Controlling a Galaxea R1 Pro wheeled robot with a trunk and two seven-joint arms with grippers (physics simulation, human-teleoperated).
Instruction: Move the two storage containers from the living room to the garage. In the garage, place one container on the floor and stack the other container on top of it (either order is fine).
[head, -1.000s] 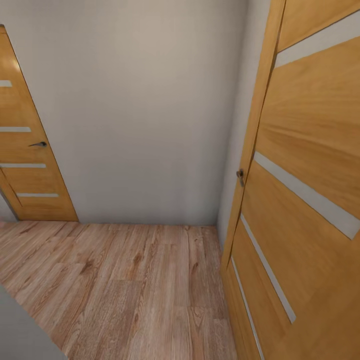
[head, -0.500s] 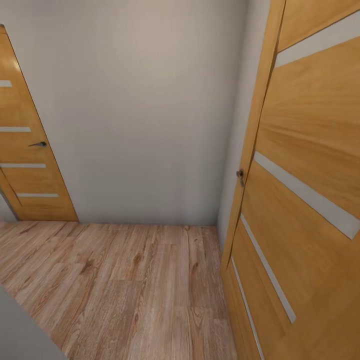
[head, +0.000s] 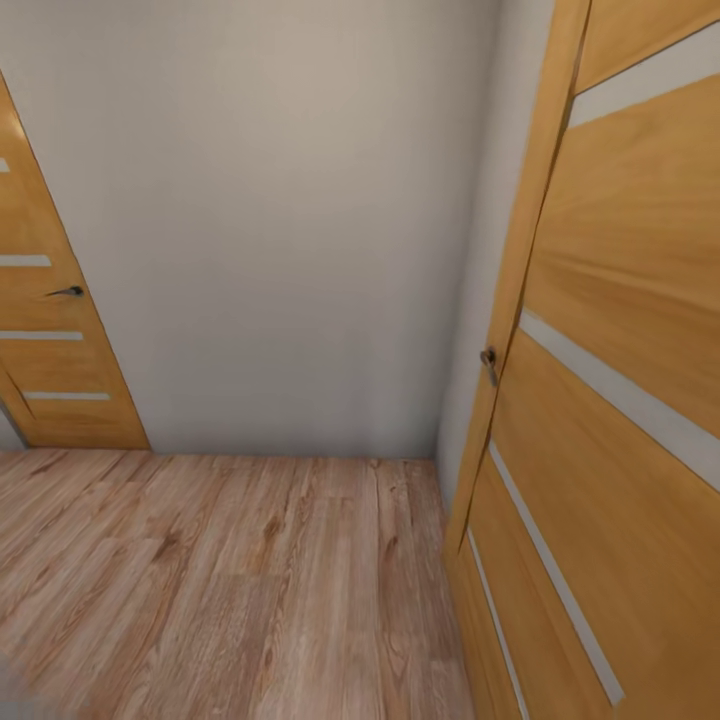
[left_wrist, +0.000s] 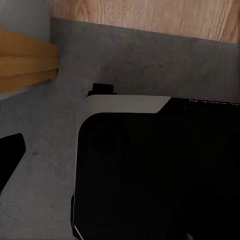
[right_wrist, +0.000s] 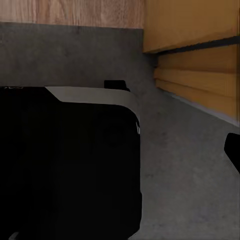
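Robot in transit: open door (head: 620, 400) frame right, plank floor (head: 230, 580) ahead (containers unseen). Both carries pending. Gripper states indeterminate.

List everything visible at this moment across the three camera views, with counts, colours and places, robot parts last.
Wall: one, plain white-grey, straight ahead in the head view.
Wooden doors: two, honey-coloured with pale horizontal strips; left door shut against the wall at the picture's left, right door close by at the picture's right.
Door handles: two, dark metal; one on the left door, one at the right door's edge.
Plank floor: one, light wood, ahead of the robot.
Concrete floor: one, dark grey, under the robot in both wrist views, meeting the wood planks at a straight edge.
Robot base: one, black with a pale grey top edge, seen from both wrist cameras.
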